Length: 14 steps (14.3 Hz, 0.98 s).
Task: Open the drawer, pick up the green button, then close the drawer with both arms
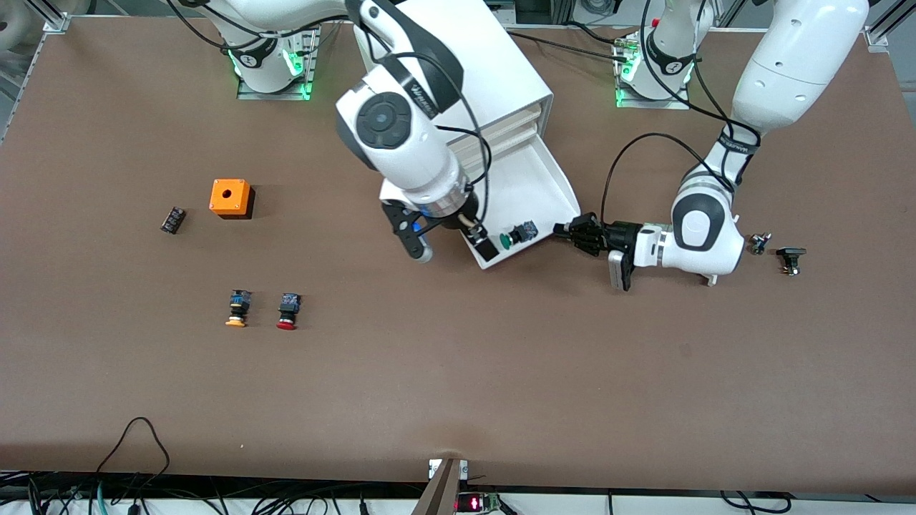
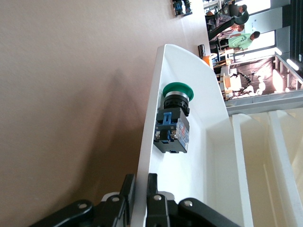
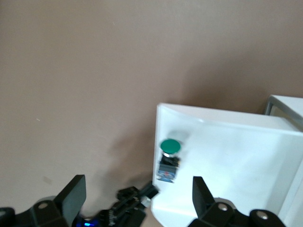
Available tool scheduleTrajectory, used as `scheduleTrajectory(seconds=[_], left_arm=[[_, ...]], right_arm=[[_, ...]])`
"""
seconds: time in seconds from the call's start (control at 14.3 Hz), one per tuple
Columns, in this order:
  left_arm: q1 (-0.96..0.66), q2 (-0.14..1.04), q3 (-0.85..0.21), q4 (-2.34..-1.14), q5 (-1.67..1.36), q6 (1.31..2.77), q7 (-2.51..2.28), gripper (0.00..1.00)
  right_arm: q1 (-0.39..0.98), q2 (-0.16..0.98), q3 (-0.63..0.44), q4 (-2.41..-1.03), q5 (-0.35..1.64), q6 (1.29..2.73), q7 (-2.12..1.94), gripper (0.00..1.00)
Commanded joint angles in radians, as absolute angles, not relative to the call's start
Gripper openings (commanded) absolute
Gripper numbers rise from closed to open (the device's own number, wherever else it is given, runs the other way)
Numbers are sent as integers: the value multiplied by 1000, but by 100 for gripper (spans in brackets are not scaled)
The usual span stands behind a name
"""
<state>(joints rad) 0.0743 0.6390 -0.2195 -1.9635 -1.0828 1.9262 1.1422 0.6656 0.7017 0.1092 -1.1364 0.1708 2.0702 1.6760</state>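
Drawer (image 1: 533, 179) pulled out of cabinet (image 1: 501, 79), button (image 2: 173, 125) lying inside against its front wall; left gripper (image 2: 138, 198) pinches that wall's end, right gripper (image 3: 137, 196) spread wide over the drawer, holding nothing

A robotics laboratory: two white arms bolted to a brown-covered table (image 1: 458, 386), their bases (image 1: 270, 64) lit green, aluminium framing (image 1: 50, 18) at the corners, loose cables (image 1: 136, 458) trailing along the near edge, and people (image 2: 236, 28) standing among benches in the room.
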Motion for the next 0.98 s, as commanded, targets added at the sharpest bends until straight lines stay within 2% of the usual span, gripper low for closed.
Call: scheduleTrajectory(seconds=[0.0, 0.42, 0.7, 0.91], left_arm=[[75, 658, -212, -1916, -1029, 1924, 1138, 99], [98, 624, -195, -1882, -1003, 1858, 1077, 100], [133, 612, -184, -1647, -719, 1650, 772, 100], [133, 601, -183, -1495, -557, 1522, 605, 100]], right_arm=[[707, 749, 103, -1098, 173, 2094, 1701, 99], [772, 824, 101, -1098, 170, 2216, 1746, 99], [817, 877, 95, -1098, 121, 2236, 1770, 99], [819, 920, 95, -1097, 112, 2324, 1796, 99]])
